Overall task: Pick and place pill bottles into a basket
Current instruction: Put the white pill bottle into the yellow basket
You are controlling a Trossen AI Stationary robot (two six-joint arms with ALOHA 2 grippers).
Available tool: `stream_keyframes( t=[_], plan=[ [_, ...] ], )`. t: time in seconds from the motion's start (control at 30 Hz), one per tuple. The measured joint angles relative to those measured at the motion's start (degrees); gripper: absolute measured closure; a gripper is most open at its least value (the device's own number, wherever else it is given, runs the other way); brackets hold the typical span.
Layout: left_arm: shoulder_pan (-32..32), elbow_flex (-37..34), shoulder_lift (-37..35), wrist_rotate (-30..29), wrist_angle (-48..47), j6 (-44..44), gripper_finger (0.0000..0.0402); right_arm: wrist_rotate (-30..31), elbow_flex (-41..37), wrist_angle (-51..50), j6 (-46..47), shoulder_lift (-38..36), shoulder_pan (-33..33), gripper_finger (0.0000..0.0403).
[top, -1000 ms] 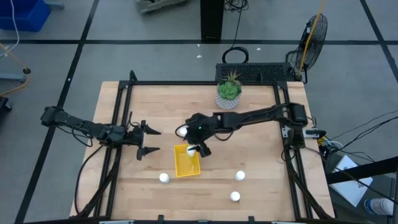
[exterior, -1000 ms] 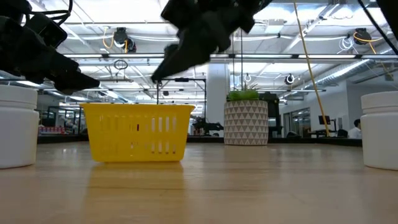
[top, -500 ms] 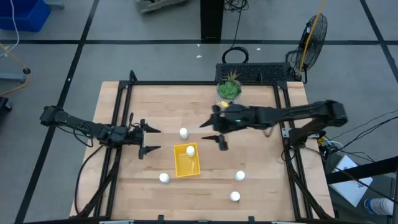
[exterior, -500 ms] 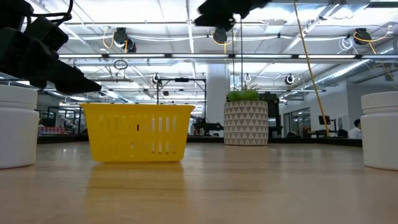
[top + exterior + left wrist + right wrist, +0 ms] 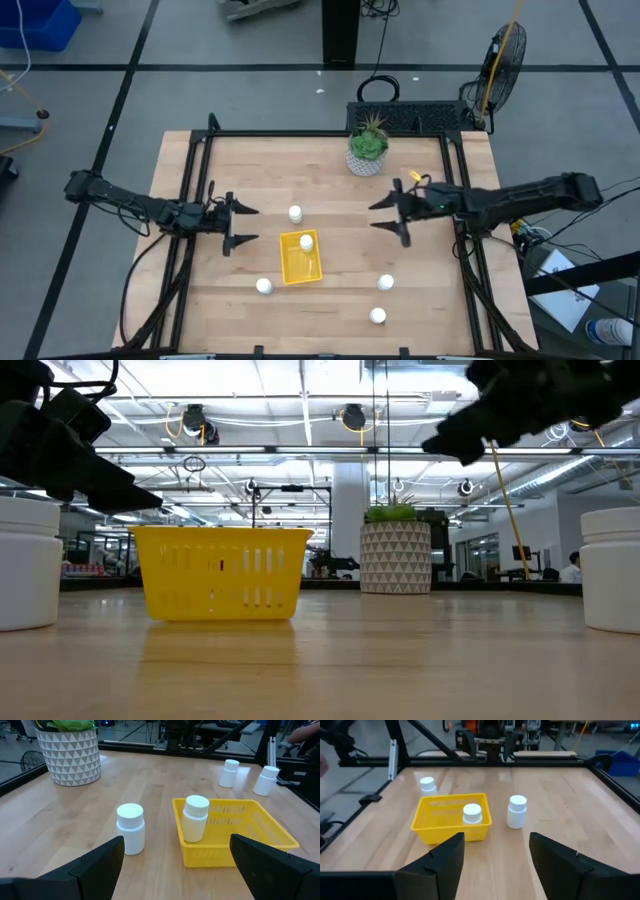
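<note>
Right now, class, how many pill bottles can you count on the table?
5: one in the basket at, one behind it, one front-left, two front-right. None seem hidden.

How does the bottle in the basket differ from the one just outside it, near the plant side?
The bottle in the basket stands inside the yellow basket, at its end toward the plant; the outside bottle stands on the bare table, apart from the basket. In the left wrist view the basket's wall hides the first one's base, while the other shows whole. Both are upright, white and capped.
</note>
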Motion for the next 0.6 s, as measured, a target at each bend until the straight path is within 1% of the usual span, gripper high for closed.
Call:
stream_keyframes(
  t=[0.1,0.17,0.3,0.37,0.43,0.53,0.6],
  plan=[
    [0.0,0.0,0.0,-0.3,0.0,0.0,0.0036,0.0,-6.0,4.5,0.2,-4.1,0.5,0.0189],
    [0.0,0.0,0.0,-1.8,0.0,-0.2,0.0037,0.0,-10.1,8.7,1.2,-6.0,0.4,0.019],
    [0.0,1.3,0.0,-3.7,-1.2,0.1,0.0037,0.3,-16.6,14.5,4.9,-7.9,0.3,0.0191],
    [0.0,4.2,0.2,-4.3,-3.9,0.5,0.0037,0.3,-18.5,14.9,7.1,-8.0,0.3,0.0191],
    [0.0,8.1,1.1,-5.1,-9.1,0.8,0.0037,0.3,-19.5,14.9,9.0,-8.0,0.3,0.0191],
    [0.0,14.4,4.0,-7.0,-17.3,0.8,0.0037,0.1,-20.2,14.9,10.2,-8.0,0.4,0.0191],
    [0.1,18.5,6.6,-7.2,-21.0,0.9,0.0037,0.0,-20.7,15.0,10.2,-8.0,0.4,0.0191]
  ],
)
